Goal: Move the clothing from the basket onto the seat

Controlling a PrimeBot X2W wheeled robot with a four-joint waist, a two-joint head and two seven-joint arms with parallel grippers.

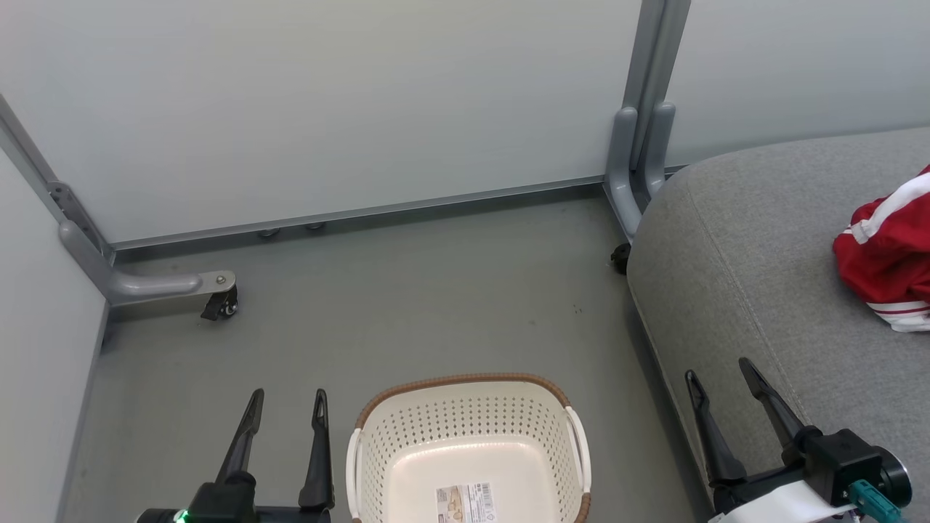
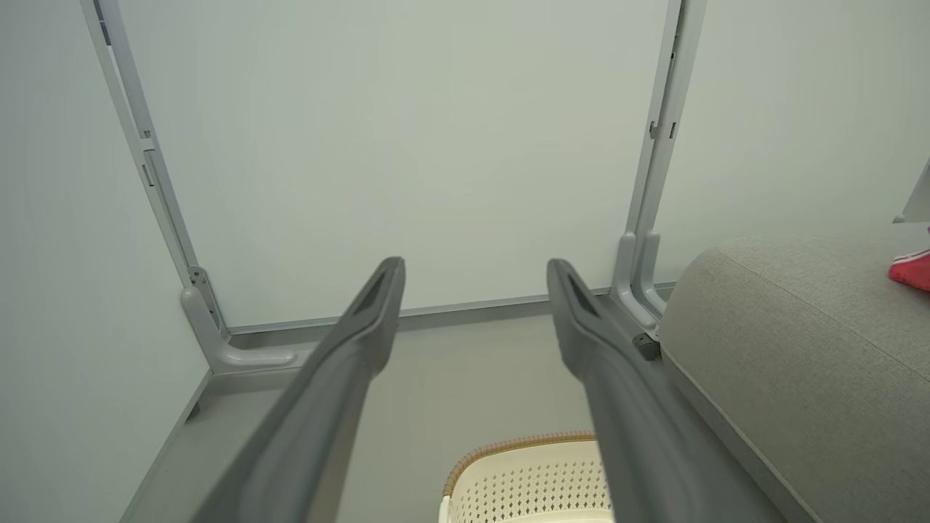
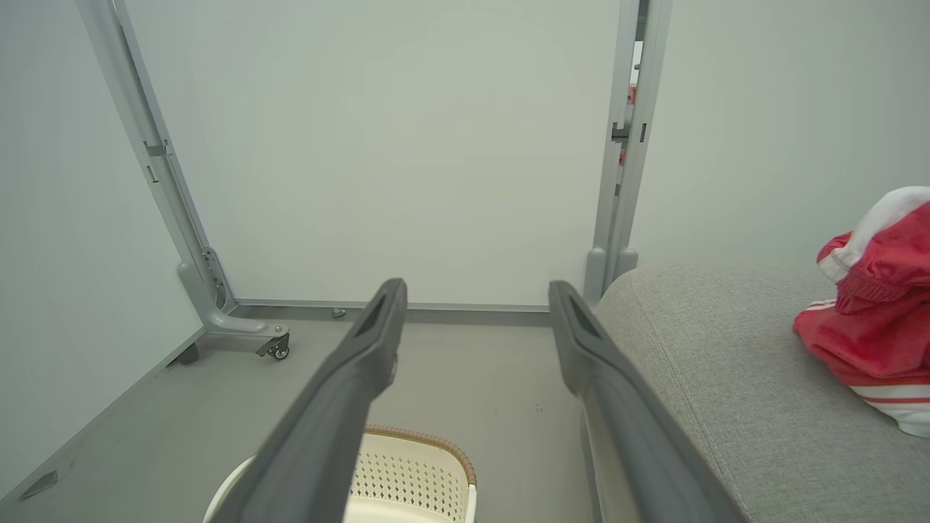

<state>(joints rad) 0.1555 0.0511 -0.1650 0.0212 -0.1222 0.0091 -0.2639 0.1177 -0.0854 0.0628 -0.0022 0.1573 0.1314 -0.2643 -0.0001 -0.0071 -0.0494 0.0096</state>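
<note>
The cream perforated basket (image 1: 468,443) with a brown rim stands on the floor at the bottom centre, holding nothing but its label sticker. Red clothing (image 1: 886,250) with white stripes lies bunched on the grey seat (image 1: 748,276) at the right edge. My left gripper (image 1: 287,403) hangs open just left of the basket. Over the seat's front edge, my right gripper (image 1: 719,374) is open and holds nothing. The left wrist view shows the basket rim (image 2: 519,444), the seat (image 2: 799,334) and a bit of clothing (image 2: 912,270). The right wrist view shows clothing (image 3: 875,312) on the seat (image 3: 726,363).
Pale partition panels (image 1: 327,109) close off the back and left. Their grey feet with castors (image 1: 218,298) jut onto the floor at the left, and a post foot (image 1: 639,167) stands by the seat's far corner. Grey floor (image 1: 436,305) lies between basket and panels.
</note>
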